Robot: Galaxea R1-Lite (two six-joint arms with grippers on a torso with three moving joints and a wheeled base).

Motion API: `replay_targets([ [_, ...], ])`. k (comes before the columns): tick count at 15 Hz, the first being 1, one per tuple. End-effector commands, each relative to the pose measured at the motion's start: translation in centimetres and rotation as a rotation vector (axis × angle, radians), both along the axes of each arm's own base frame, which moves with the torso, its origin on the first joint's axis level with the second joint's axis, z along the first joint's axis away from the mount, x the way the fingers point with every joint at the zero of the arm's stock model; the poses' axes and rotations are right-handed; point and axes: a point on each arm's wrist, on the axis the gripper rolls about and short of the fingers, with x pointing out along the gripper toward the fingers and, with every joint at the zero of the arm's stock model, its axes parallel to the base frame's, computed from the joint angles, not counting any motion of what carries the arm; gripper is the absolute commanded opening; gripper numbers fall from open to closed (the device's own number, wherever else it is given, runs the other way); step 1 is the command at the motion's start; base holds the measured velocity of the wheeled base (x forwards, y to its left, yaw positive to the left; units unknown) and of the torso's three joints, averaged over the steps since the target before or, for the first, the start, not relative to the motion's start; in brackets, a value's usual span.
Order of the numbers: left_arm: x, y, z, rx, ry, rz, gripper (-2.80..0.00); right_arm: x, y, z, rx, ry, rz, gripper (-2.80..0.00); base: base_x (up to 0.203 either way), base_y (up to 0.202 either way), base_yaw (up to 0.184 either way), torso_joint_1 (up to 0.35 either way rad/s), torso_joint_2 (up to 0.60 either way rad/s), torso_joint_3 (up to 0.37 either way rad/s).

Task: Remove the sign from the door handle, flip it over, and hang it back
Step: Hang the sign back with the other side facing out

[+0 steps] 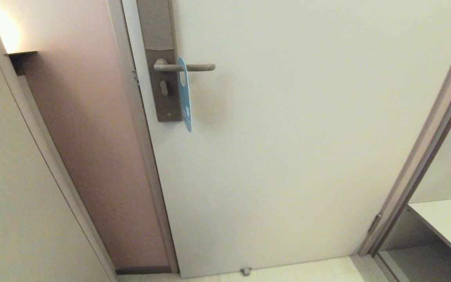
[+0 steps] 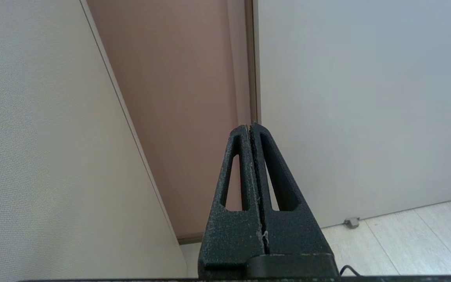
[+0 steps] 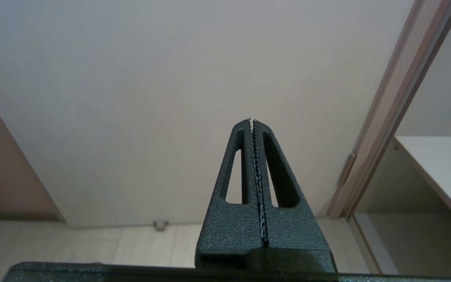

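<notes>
The sign [image 1: 185, 98] hangs by its oval hole on the door handle [image 1: 194, 67], near the lever's root, seen almost edge-on with its blue side showing. The handle is a slim bronze lever on a tall backplate [image 1: 162, 58] at the left edge of a pale door [image 1: 307, 137]. Neither arm appears in the head view. In its own wrist view my left gripper [image 2: 251, 126] is shut and empty, pointing low at the door's edge. My right gripper [image 3: 251, 120] is likewise shut and empty, facing the lower part of the door. Sign and handle are out of both wrist views.
A pale cabinet panel [image 1: 10, 176] stands close on the left, with a brown wall strip [image 1: 104, 156] between it and the door. The door frame [image 1: 425, 149] runs along the right, a white shelf [image 1: 448, 223] beyond it. A small doorstop [image 1: 245, 270] sits on the tiled floor.
</notes>
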Motion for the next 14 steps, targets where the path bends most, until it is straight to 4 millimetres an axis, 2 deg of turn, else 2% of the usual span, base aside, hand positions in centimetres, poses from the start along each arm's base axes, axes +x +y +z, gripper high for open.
replay_targets([
  [1, 0.01, 0.00, -0.01, 0.001, 0.001, 0.000, -2.80, -0.12, 0.00, -0.06, 0.001, -0.019, 0.003, -2.80, 0.000, 0.000, 0.000, 0.000, 0.00, 0.000],
  [14, 0.01, 0.00, -0.01, 0.005, 0.001, 0.000, -2.80, -0.12, 0.00, -0.07, 0.005, -0.018, 0.000, -2.80, 0.000, 0.000, 0.000, 0.000, 0.00, 0.000],
])
